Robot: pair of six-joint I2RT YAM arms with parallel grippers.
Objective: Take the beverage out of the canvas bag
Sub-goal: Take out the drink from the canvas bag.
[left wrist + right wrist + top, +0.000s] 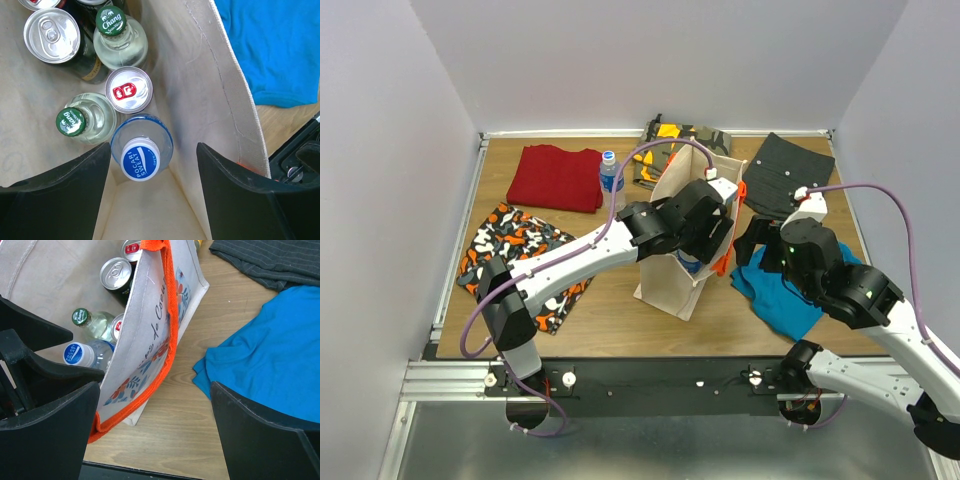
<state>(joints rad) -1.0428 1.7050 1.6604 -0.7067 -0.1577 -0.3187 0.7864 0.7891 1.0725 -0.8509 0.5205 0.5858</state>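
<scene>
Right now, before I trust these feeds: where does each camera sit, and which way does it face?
Top external: above and behind the arms, looking down over the table; the left arm reaches into the canvas bag, the right arm is beside it.
Left wrist: over the bag's mouth, looking down at cans and bottles; the left gripper straddles the Pocari Sweat bottle.
Right wrist: beside the bag, looking down its outer wall; the right gripper frames the bottom corners.
Shared: both wrist views show that bottle and the blue shirt.
</scene>
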